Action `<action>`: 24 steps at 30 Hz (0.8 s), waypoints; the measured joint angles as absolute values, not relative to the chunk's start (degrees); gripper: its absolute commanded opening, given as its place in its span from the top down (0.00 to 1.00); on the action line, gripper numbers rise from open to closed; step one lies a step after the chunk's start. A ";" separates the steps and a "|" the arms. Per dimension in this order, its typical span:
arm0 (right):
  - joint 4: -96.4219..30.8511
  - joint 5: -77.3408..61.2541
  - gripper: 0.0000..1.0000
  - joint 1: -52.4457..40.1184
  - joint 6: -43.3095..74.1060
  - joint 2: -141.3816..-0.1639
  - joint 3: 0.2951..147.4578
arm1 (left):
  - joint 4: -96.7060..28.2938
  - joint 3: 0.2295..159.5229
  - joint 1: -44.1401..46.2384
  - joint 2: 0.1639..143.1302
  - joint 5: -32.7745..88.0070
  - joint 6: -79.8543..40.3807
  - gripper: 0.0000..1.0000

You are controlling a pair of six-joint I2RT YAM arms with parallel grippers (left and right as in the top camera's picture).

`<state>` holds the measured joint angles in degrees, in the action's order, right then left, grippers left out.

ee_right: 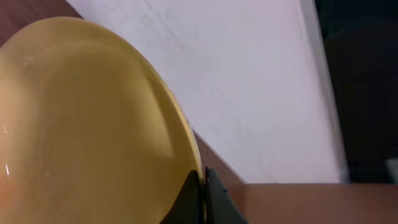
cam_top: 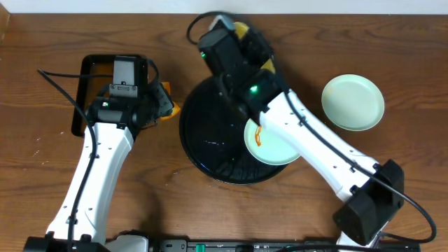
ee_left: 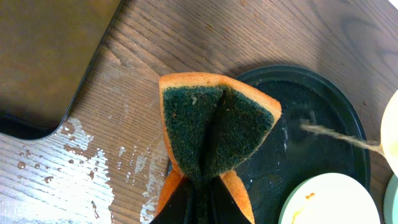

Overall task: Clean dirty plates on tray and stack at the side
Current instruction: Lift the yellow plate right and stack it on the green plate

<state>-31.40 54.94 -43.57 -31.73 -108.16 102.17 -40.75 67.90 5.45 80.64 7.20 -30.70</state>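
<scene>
Two grippers, both loaded.
Holdings: left gripper pinches folded sponge at tray edge; right gripper clamps yellow plate rim; streaked mint plate on tray; second mint plate on table.

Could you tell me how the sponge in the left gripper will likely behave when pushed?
The sponge is probably soft and floppy: it folds into a V in the left gripper. Its dark scouring face looks rough, so it should grip rather than slide. Likely light, perhaps damp given water spots on the table.
</scene>
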 measured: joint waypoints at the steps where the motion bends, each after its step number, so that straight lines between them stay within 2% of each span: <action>1: -31.09 55.70 0.99 -44.36 -32.80 -108.16 102.17 | -40.75 67.90 5.45 80.64 7.20 -30.70 0.92; 10: -30.81 58.04 0.99 -46.09 -35.31 -108.16 102.17 | -40.75 67.90 5.45 80.64 7.20 -30.70 0.93; 15: -35.35 55.77 0.99 -45.43 -30.20 -108.14 102.17 | -40.73 67.90 5.45 80.64 7.20 -30.70 0.92; 20: -43.09 43.51 0.99 -40.34 -18.90 -108.16 102.17 | -40.75 67.90 5.45 80.64 7.20 -30.70 0.92; 24: -46.89 26.04 0.99 -31.59 -8.60 -108.16 102.19 | -40.75 67.90 5.45 80.64 7.20 -31.00 0.92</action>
